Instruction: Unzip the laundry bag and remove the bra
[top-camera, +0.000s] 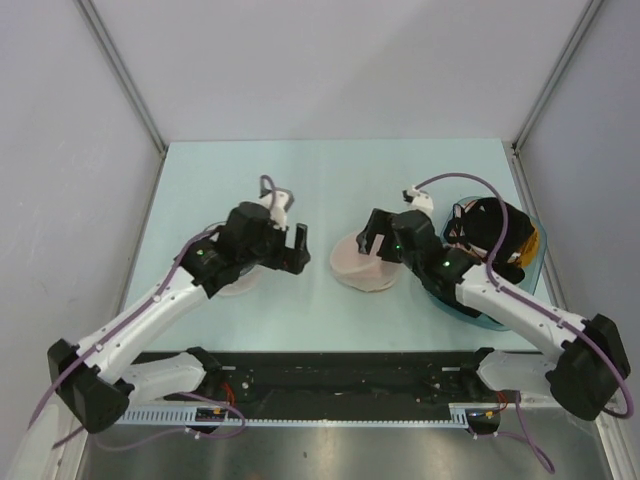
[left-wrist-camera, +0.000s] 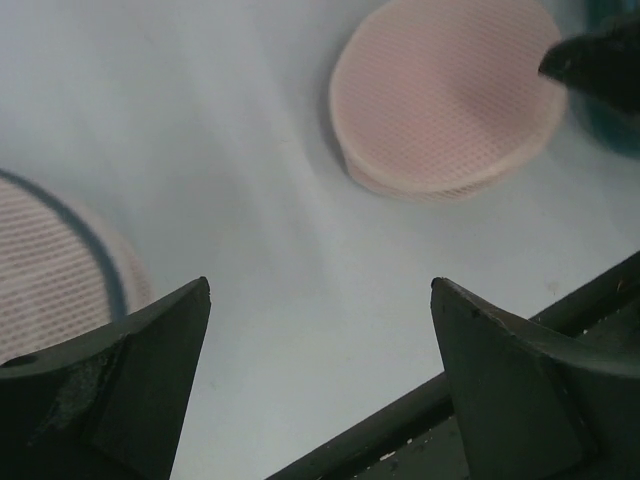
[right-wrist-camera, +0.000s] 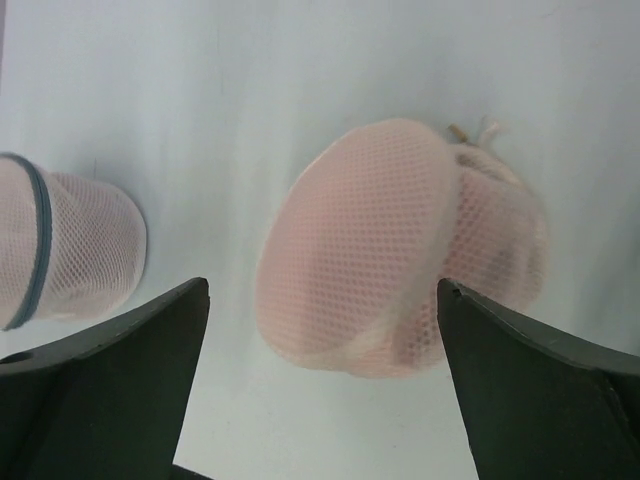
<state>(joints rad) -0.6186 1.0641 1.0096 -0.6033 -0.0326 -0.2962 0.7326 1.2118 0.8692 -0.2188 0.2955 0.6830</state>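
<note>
The laundry bag (top-camera: 360, 268) is a cream-beige round mesh clamshell lying closed in the middle of the table. It also shows in the left wrist view (left-wrist-camera: 445, 100) and the right wrist view (right-wrist-camera: 390, 250). A pink tint shows through its mesh; the bra itself is hidden inside. A small zip pull (right-wrist-camera: 468, 133) sits at the bag's far edge. My right gripper (top-camera: 377, 243) is open just above the bag's right side, jaws wide and empty (right-wrist-camera: 322, 290). My left gripper (top-camera: 297, 252) is open and empty (left-wrist-camera: 320, 290), a short way left of the bag.
A whiter round mesh pouch with a blue rim (top-camera: 238, 286) lies under my left arm, also seen in the wrist views (left-wrist-camera: 50, 280) (right-wrist-camera: 70, 250). A teal-blue basket (top-camera: 478, 312) with black clothing (top-camera: 490, 230) stands at the right, under my right arm.
</note>
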